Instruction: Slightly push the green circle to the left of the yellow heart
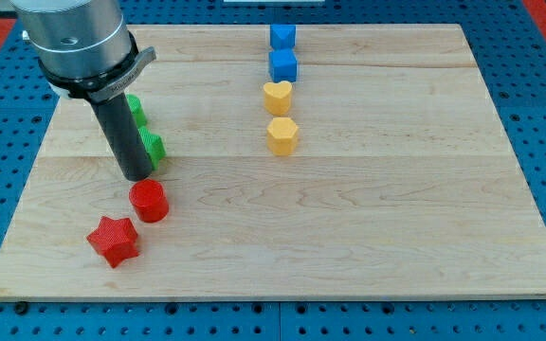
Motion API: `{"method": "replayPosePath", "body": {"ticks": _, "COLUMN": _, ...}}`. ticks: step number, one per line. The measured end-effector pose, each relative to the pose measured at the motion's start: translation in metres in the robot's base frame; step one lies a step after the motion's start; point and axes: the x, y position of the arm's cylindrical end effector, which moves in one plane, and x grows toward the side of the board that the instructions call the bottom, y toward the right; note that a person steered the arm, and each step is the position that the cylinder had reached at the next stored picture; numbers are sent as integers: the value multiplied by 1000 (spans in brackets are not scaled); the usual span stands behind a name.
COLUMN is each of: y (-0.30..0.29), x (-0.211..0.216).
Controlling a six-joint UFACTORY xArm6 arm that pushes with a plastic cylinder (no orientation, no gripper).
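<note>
My tip (138, 176) rests on the board at the view's left. A green block (154, 147), partly hidden by the rod, sits just to the tip's upper right, touching or nearly so. A second green block (136, 107) peeks out behind the rod, higher up. Which of them is the circle I cannot tell. The yellow heart (277, 97) lies near the top middle, far to the right of the tip.
A yellow hexagon (282, 135) sits just below the heart. Two blue blocks (282, 36) (283, 65) stand above the heart. A red cylinder (148, 201) lies just below the tip and a red star (113, 240) further down left. The wooden board (396, 218) ends at blue pegboard.
</note>
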Motion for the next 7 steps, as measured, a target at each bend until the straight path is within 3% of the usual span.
{"method": "replayPosePath", "body": {"ticks": 1, "y": 37, "x": -19}}
{"method": "replayPosePath", "body": {"ticks": 3, "y": 54, "x": 58}}
{"method": "replayPosePath", "body": {"ticks": 6, "y": 21, "x": 49}}
{"method": "replayPosePath", "body": {"ticks": 7, "y": 65, "x": 41}}
